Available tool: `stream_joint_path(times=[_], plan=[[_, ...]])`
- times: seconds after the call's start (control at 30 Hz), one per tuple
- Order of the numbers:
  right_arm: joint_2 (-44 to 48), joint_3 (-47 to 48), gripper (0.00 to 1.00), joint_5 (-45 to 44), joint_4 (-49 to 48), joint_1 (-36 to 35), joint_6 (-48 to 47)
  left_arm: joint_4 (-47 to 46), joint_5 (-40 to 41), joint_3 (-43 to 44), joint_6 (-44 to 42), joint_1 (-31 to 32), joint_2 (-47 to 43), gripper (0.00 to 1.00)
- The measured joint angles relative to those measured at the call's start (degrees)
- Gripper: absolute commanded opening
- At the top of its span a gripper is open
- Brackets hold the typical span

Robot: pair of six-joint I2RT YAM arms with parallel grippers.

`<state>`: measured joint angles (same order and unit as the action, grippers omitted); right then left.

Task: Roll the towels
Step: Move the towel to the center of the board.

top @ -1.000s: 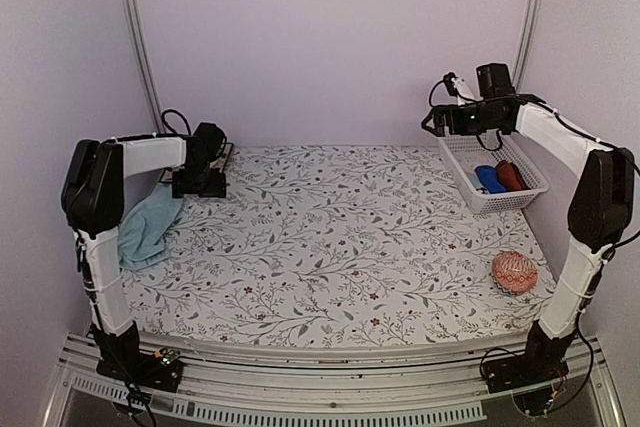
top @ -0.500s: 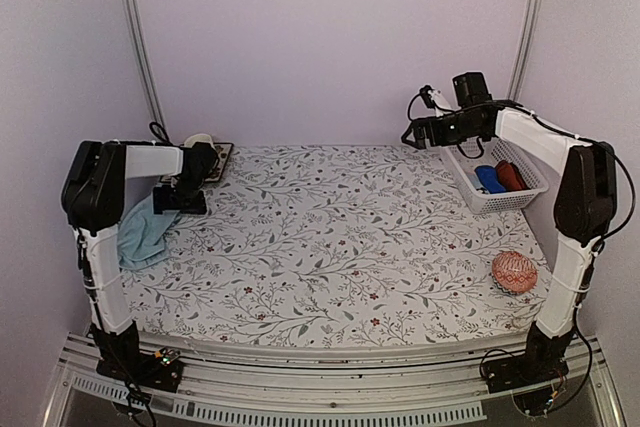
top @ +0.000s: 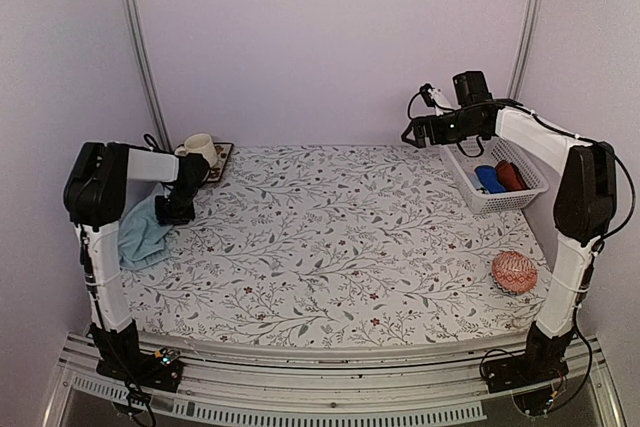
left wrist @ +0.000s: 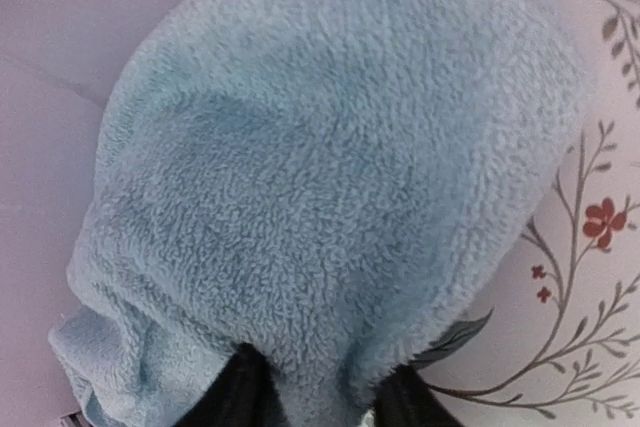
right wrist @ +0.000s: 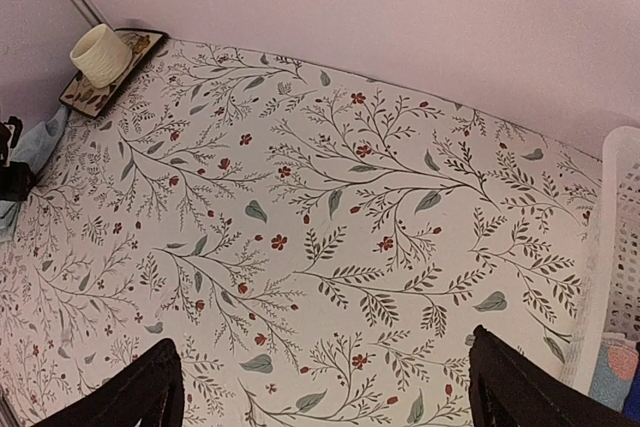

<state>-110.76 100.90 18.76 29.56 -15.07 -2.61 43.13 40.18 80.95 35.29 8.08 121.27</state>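
Claw on left [top: 172,211] has dropped and pinches blue towel [left wrist: 320,167].

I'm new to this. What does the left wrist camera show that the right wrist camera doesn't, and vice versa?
Only the left wrist view: the pale blue towel up close, a fold pinched between the left gripper's dark fingers. Only the right wrist view: a cream cup on a small tray in the far corner, a white basket, and the right gripper open. Both: the flowered table cover, and the towel, only a sliver at the right view's left edge.
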Motion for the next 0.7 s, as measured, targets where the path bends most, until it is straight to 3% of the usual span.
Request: stream_joint_path(times=[0.03,0.07,0.37,0.53,0.7], plan=[[0.0,0.0,0.99,0.0,0.0,0.0,0.0,-0.39,-0.55,-0.35,-0.11,-0.09,0.0,0.05],[0.0,0.0,0.99,0.0,0.02,0.0,0.02,-0.68,-0.83,-0.74,-0.09,-0.11,0.0,0.0],[0.0,0.0,0.99,-1.31,0.04,0.0,-1.75,-5.51,-8.48,-4.66,-6.27,3.13,-5.09,0.0],[0.02,0.0,0.99,-2.01,0.07,0.0,-3.5,-9.55,-17.4,-3.85,-11.8,12.83,-9.57,0.0],[0.02,0.0,0.99,-2.29,0.07,0.0,-3.93,-13.29,-30.82,3.48,-18.14,22.53,-6.03,0.0]])
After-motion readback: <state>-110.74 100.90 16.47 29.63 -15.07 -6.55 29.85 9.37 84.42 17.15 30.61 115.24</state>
